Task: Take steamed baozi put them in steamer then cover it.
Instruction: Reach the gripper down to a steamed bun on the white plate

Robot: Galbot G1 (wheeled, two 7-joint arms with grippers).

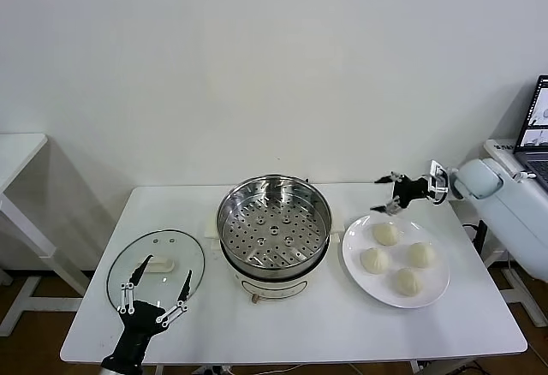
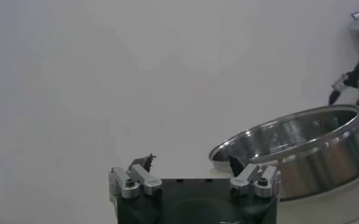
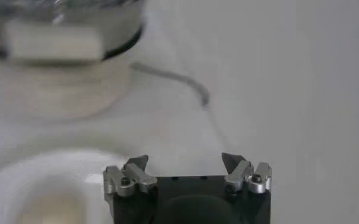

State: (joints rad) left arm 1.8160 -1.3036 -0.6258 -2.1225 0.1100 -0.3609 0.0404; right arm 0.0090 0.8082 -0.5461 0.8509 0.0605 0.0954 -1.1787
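Centrally on the white tabletop (image 1: 291, 324) stands the steamer (image 1: 274, 225), a shiny steel pot on a white base, its perforated tray bare and uncovered. To its left, lying flat on the tabletop, is the cover (image 1: 157, 265), a clear glass lid with a cream handle facing up. To the steamer's right sits a white plate (image 1: 396, 261) carrying four baozi (image 1: 385, 233) grouped in a rough diamond, close together. The left tool (image 1: 154, 285) hovers at the near edge of the tabletop over the near part of the cover, its fingers spread wide apart and holding nothing; in the left wrist view both fingertips (image 2: 144, 162) point toward the back wall, with the steamer's rim (image 2: 289, 131) off to the right. The right tool (image 1: 393, 193) hangs above the far edge of the plate, just behind the rearmost baozi, likewise spread open and empty; the right wrist view shows its fingertips (image 3: 138, 162) apart with the plate's rim (image 3: 21, 176) below and the steamer's base (image 3: 57, 85) beyond. A laptop (image 1: 538, 131) sits at the far right, off the tabletop.
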